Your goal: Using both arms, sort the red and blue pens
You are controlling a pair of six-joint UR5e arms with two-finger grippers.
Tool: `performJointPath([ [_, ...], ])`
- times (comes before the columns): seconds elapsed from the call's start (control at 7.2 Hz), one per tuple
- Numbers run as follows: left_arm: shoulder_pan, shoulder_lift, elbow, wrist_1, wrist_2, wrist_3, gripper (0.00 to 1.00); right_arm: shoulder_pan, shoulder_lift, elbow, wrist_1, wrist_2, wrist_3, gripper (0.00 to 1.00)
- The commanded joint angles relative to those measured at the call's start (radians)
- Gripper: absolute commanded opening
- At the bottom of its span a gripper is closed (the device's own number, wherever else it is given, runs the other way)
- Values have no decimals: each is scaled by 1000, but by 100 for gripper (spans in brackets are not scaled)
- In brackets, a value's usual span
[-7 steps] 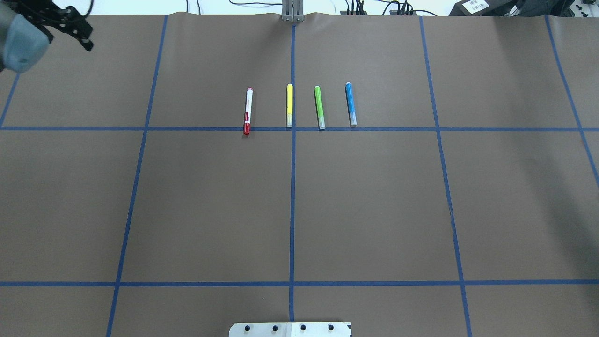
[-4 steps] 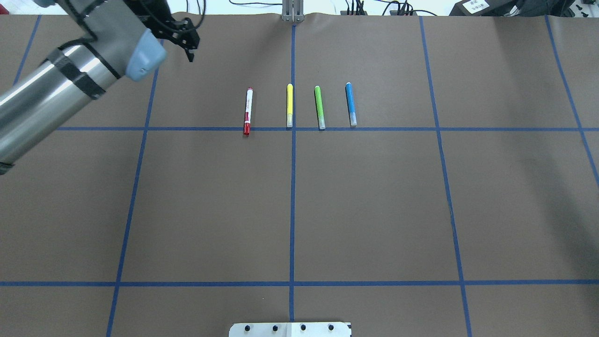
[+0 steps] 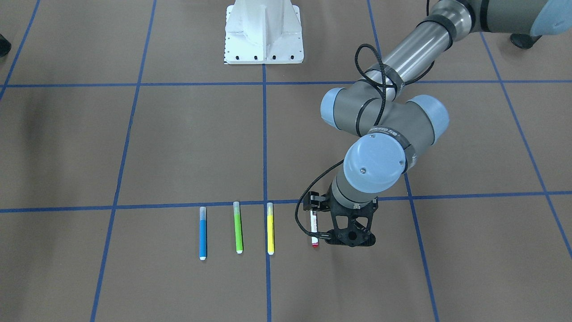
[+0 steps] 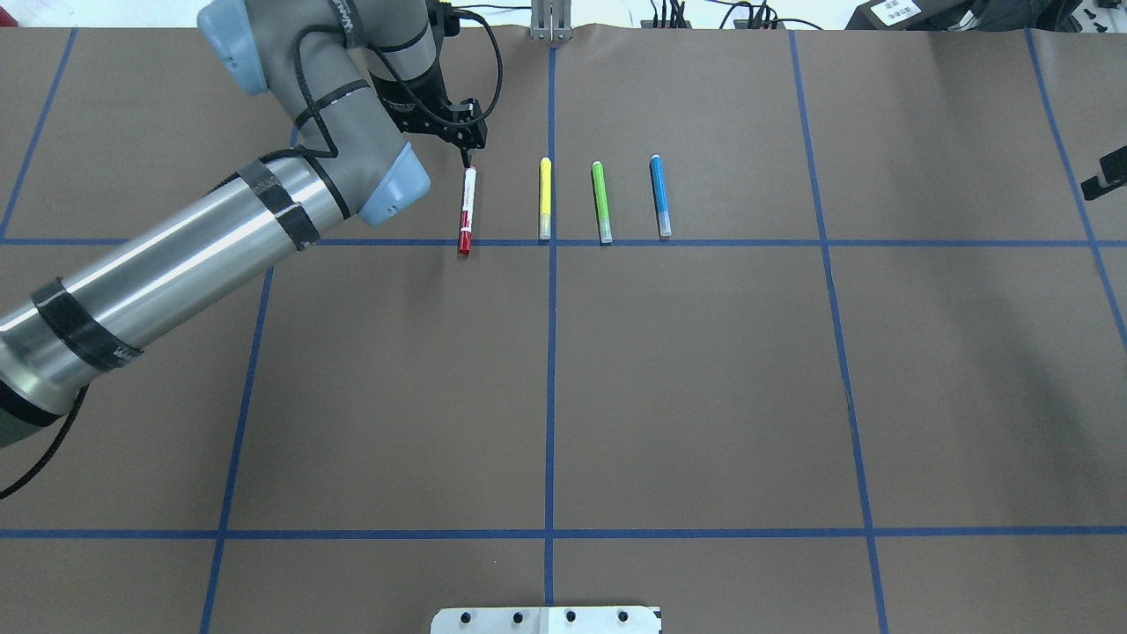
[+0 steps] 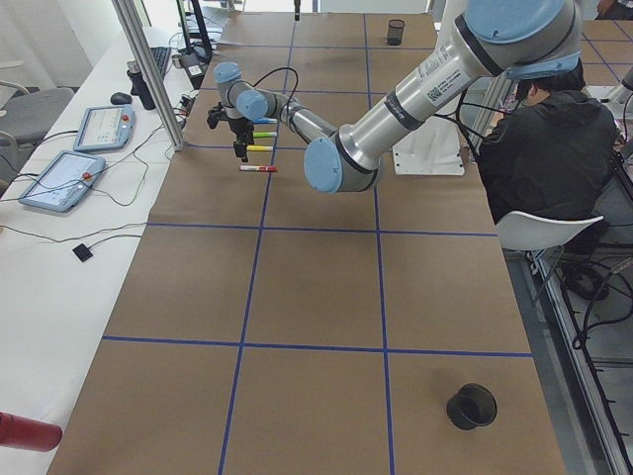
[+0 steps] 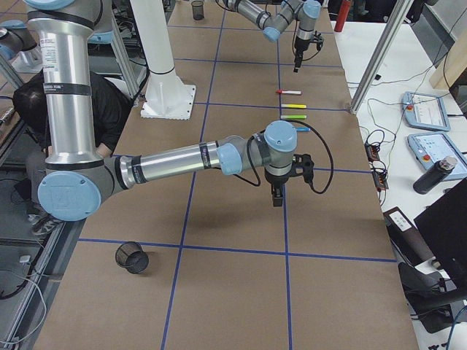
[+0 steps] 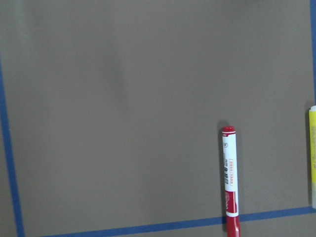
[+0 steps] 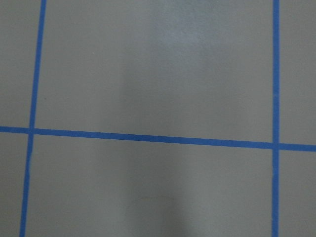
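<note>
While the overhead view gives us the left arm (image 4: 220, 238) reaching from the frame's left edge to its upper middle, the side view from the left end adds a seated person (image 5: 539, 148) at its right edge and two black cups (image 5: 471, 406), one at lower right, one at the top. The left wrist view holds just the red pen (image 7: 230, 182) at lower right and a sliver of the yellow marker (image 7: 312, 158) on the right edge. The right wrist view holds only brown paper (image 8: 148, 74) crossed by blue tape lines (image 8: 148, 138).

The left gripper (image 4: 465, 150) hangs over the red pen's upper tip in the overhead frame. It does not touch the pen, but we cannot tell how far its fingers are parted. The pen lies flat on the paper, its red cap across a tape line. Of the right gripper (image 4: 1105, 176) we catch a black corner at the overhead frame's right edge. The side view from the right end has it pointing down over the paper, apart from the markers, and its opening we cannot tell either.

Left to right overhead we count four markers in one row, parallel and apart: one red pen, one yellow marker, one green marker (image 4: 601, 202), one blue pen (image 4: 659, 195). Two arms, two grippers.
</note>
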State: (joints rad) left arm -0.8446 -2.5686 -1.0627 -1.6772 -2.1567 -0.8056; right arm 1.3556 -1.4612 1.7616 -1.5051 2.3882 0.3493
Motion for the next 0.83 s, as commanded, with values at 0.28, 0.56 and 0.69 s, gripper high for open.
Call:
performJointPath([
  [0.28,93,10,47,-142,70,-63,87,-147,191,-80,-1,-12,209,99],
  [0.56,93,16,72,-182,70,-61,78,-182,228,-82,0,-32,263,99],
  [0.69,93,16,72,-182,72,-61,75,-185,238,-82,0,-32,267,99],
])
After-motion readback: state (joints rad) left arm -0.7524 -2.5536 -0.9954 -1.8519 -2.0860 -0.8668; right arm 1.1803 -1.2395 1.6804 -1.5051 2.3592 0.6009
